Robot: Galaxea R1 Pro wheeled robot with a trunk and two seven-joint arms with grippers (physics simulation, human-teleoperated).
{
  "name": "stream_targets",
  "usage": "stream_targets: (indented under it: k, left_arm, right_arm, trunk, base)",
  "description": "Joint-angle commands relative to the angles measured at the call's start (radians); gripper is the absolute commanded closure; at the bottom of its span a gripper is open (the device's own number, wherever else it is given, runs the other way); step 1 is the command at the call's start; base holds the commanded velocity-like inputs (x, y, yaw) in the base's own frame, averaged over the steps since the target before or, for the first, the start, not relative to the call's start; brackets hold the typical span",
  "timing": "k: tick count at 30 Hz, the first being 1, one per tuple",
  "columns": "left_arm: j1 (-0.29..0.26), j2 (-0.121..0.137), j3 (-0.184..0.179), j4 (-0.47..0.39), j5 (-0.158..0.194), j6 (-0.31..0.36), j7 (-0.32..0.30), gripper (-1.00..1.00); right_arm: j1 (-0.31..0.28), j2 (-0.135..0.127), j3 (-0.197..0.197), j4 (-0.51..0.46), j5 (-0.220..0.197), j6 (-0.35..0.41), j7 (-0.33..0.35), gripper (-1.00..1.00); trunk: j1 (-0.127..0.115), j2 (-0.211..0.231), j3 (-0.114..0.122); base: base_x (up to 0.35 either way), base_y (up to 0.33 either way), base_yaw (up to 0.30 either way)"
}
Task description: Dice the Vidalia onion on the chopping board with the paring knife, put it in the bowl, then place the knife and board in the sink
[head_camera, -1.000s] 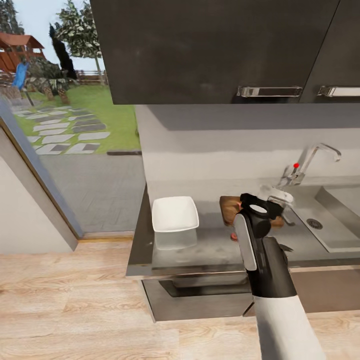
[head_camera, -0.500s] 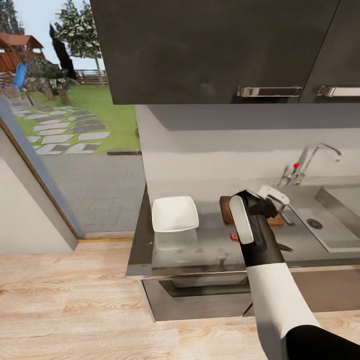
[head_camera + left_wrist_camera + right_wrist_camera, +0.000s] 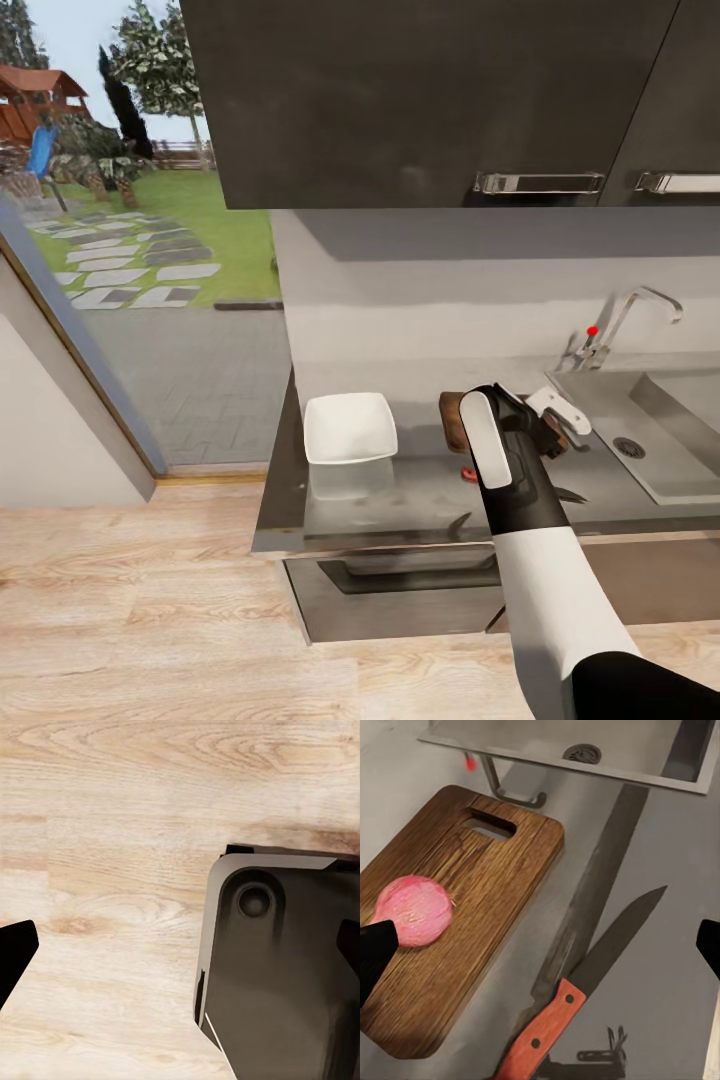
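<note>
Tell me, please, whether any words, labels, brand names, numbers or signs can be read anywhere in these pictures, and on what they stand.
None: there is no readable text.
The nearest thing to a sign is a plain red dot on the tap.
The chopping board, paring knife and bowl show no markings.

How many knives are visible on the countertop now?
1: the paring knife lies on the countertop beside the chopping board. The arm may hide others.
</note>
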Motion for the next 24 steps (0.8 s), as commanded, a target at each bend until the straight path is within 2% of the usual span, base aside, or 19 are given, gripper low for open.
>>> stream_targets:
  k: [1, 8, 13, 14, 16, 24]
  left_arm:
    - [0.000, 0.002, -0.008, -0.001, 0.010, -0.002, 0.009, -1.00]
    - [0.000, 0.002, -0.008, 0.004, 0.010, -0.002, 0.009, -1.00]
    - [0.000, 0.002, -0.008, 0.005, 0.010, -0.002, 0.009, -1.00]
    - [0.000, 0.002, -0.008, 0.005, 0.010, -0.002, 0.009, -1.00]
    - [0.000, 0.001, -0.008, 0.005, 0.010, -0.002, 0.009, -1.00]
    - [0.000, 0.000, -0.008, 0.007, 0.010, -0.002, 0.009, -1.00]
  right_arm:
    - [-0.001, 0.000, 0.001, -0.001, -0.005, 0.010, -0.006, -1.00]
    - [0.001, 0.000, -0.011, 0.049, -0.006, 0.010, -0.007, -1.00]
    - [0.001, 0.000, -0.083, 0.113, -0.006, 0.009, -0.002, -1.00]
    - [0.001, 0.000, -0.108, 0.128, -0.007, 0.009, 0.000, -1.00]
    - [0.001, 0.000, -0.127, 0.141, -0.006, 0.007, 0.002, -1.00]
    - [0.001, 0.000, -0.134, 0.162, -0.007, 0.008, 0.004, -1.00]
  trunk:
    - [0.001, -0.002, -0.002]
    - [0.001, -0.002, -0.002]
    - [0.001, -0.002, -0.002]
    - [0.001, -0.002, -0.002]
    - [0.001, -0.002, -0.002]
    - [0.001, -0.002, -0.002]
  base:
    - [0.000, 0.000, 0.000]
    - [0.000, 0.000, 0.000]
    - [0.000, 0.000, 0.000]
    - [0.000, 0.000, 0.000]
    - [0.000, 0.000, 0.000]
    - [0.000, 0.000, 0.000]
